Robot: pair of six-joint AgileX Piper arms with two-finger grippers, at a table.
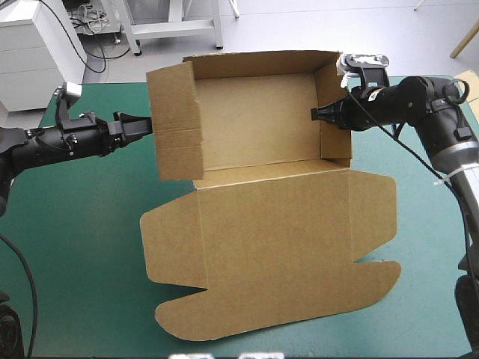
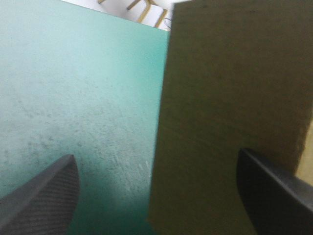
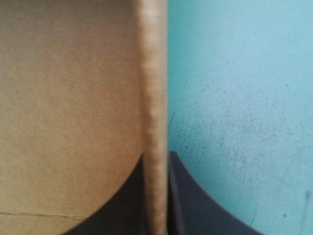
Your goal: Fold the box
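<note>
The right gripper pinches the 3 o'clock wall of the box; the left gripper, spread at 9 o'clock, should clamp squarely.

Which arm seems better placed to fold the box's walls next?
Probably right: the right gripper is shut on the box, while the left gripper stands open, board ungripped between its fingers.

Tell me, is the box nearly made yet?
Partway. Done: the box has its back and side walls standing. In hand: the right end effector pinches the right wall, and the left end effector sits open around the left wall. Left: the side walls look not yet tucked, and the lid lies flat on the teal-green cover.
</note>
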